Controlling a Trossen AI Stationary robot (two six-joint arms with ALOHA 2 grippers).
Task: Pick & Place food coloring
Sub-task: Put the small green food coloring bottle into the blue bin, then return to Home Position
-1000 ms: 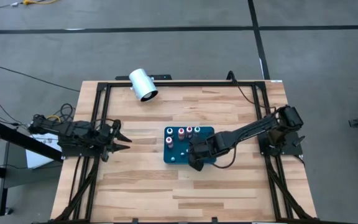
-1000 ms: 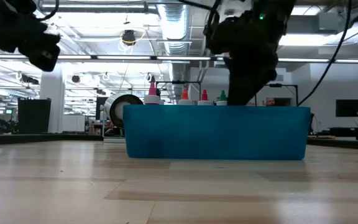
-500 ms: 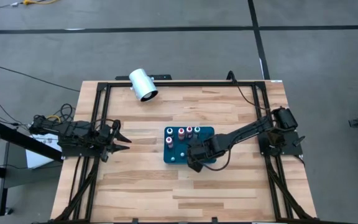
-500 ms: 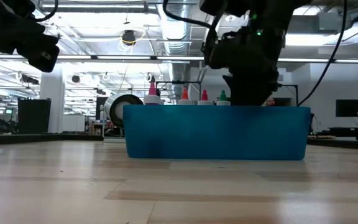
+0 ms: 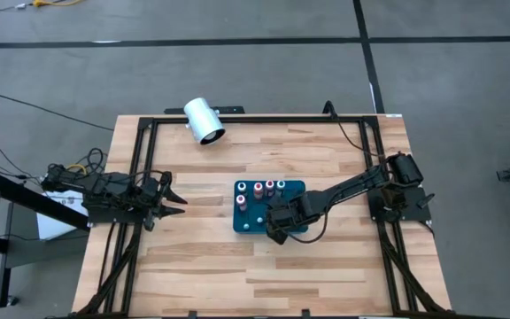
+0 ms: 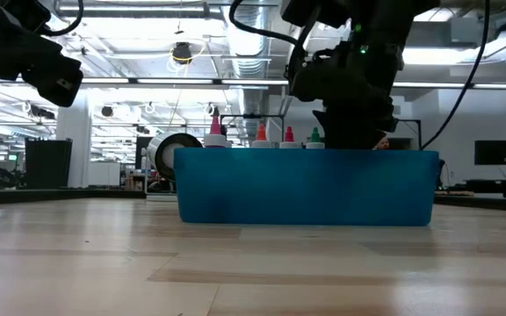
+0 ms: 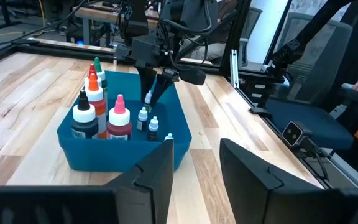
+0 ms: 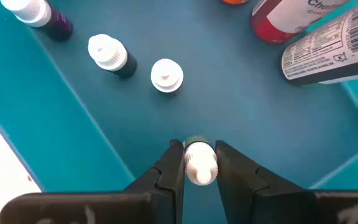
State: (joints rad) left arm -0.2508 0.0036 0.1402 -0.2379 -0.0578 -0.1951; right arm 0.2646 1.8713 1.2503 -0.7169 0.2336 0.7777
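Observation:
A teal tray (image 5: 251, 216) stands at the table's middle. It holds several larger bottles (image 7: 98, 115) with white, red, orange and green caps at its far left. Tiny white-capped bottles of food coloring (image 8: 166, 76) stand on its floor. My right gripper (image 5: 275, 232) reaches down into the tray's near right part and is shut on one tiny white-capped bottle (image 8: 199, 167). In the low view the tray's wall (image 6: 306, 189) hides the fingertips. My left gripper (image 5: 172, 198) waits open and empty at the table's left side, pointing at the tray. My right gripper pinches the tiny bottle by its white cap (image 8: 199, 171) between its two fingers (image 8: 173, 163). The fingers come from above, pointing down into the tray (image 7: 149, 98). The bottle stands upright; I cannot tell whether its foot is on the tray's floor.
A big white cylinder (image 5: 204, 120) lies at the table's far edge, left of the middle. A black frame (image 5: 255, 119) runs round the table top. Three other tiny bottles (image 8: 107, 55) stand a little way from the held one. Bare wood lies near the front edge.
My right gripper has gone down into the tray, then kept still. The tray and the other bottles have stayed put.

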